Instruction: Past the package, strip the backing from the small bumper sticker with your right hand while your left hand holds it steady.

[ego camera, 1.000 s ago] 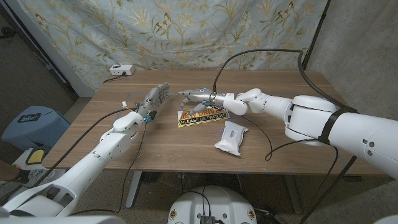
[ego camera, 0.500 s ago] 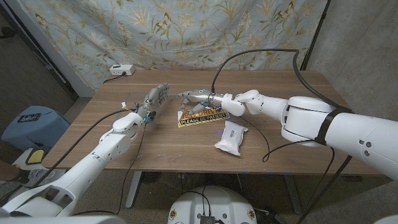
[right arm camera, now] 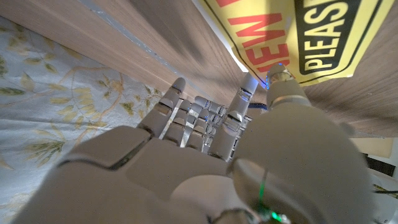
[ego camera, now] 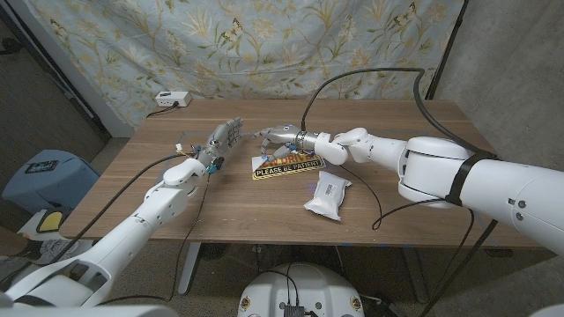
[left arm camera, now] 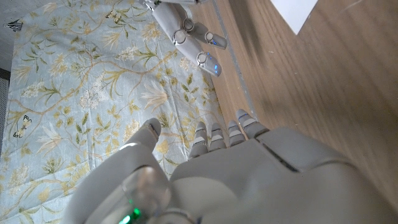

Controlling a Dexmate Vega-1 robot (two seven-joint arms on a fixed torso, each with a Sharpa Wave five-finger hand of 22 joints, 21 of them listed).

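Your right hand (ego camera: 280,136) hovers over the far edge of the bumper sticker (ego camera: 288,164), fingers loosely extended and, as far as the frames show, holding nothing; in the right wrist view a fingertip (right arm camera: 281,77) sits right at the yellow sheet's border. Your left hand (ego camera: 220,141) stands open on its edge, well apart from the sticker on its left side. The package (ego camera: 327,194) lies just nearer you than the sticker. Pick at the backing now and the unpinned sticker will likely slide or lift whole. Bring the left hand onto it first.
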